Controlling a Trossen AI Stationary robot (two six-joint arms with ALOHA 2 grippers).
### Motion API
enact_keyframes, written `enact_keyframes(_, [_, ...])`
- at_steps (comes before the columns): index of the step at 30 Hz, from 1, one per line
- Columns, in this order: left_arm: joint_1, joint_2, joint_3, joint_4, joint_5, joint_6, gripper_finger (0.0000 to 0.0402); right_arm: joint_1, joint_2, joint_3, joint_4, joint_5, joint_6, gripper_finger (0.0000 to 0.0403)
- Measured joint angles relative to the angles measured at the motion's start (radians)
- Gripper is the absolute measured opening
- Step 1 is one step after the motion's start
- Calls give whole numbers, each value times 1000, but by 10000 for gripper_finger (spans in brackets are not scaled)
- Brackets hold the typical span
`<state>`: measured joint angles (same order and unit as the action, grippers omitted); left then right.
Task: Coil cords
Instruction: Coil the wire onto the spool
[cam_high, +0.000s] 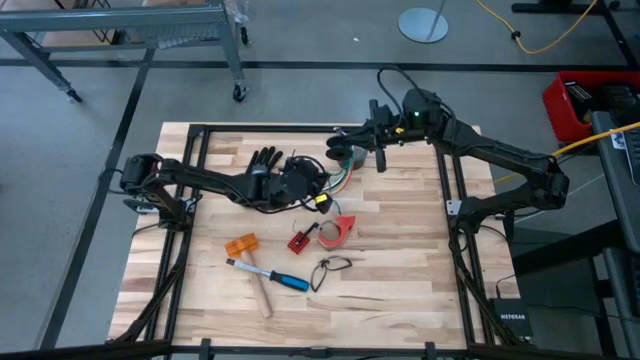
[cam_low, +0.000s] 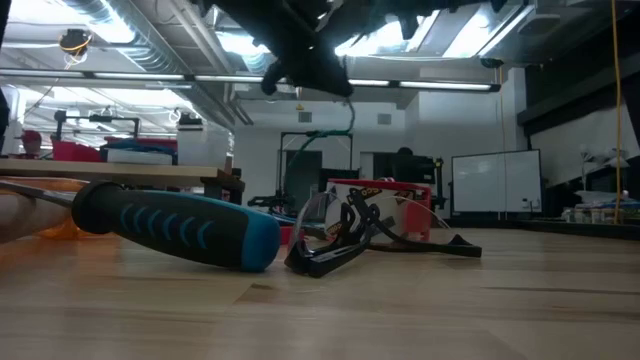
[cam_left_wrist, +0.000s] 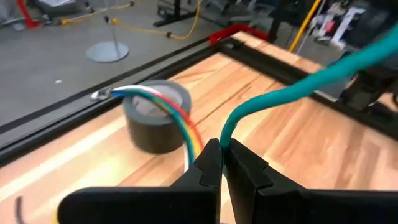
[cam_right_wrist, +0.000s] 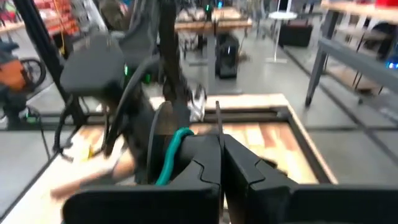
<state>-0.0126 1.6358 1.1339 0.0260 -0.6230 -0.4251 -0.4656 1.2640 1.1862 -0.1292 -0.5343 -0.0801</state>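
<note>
Left wrist view shows our left gripper (cam_left_wrist: 221, 163) pinched onto the cords (cam_left_wrist: 280, 96); our right gripper (cam_right_wrist: 221, 163) clamps them too.

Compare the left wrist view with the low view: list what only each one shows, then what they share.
Only the left wrist view: a fan of coloured wires and a grey tape roll standing on the table beyond.

Only the low view: a blue-and-black tool handle lying in the foreground, safety glasses beside it, and a red-and-white roll behind them.

Both: the left gripper, the teal strand, the wooden table and the workshop room behind it.
</note>
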Motion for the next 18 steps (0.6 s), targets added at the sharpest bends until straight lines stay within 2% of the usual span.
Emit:
enact_keyframes(6, [21, -24, 0, -70, 0, -34, 1, 0, 0, 0, -74, 0, -30, 1])
enact_keyframes(9, [26, -24, 0, -53, 34, -38, 1, 0, 0, 0, -34, 0, -26, 1])
enact_keyframes(18, [28, -22, 0, -33, 39, -40, 0, 2, 1, 0, 105, -1, 22, 1])
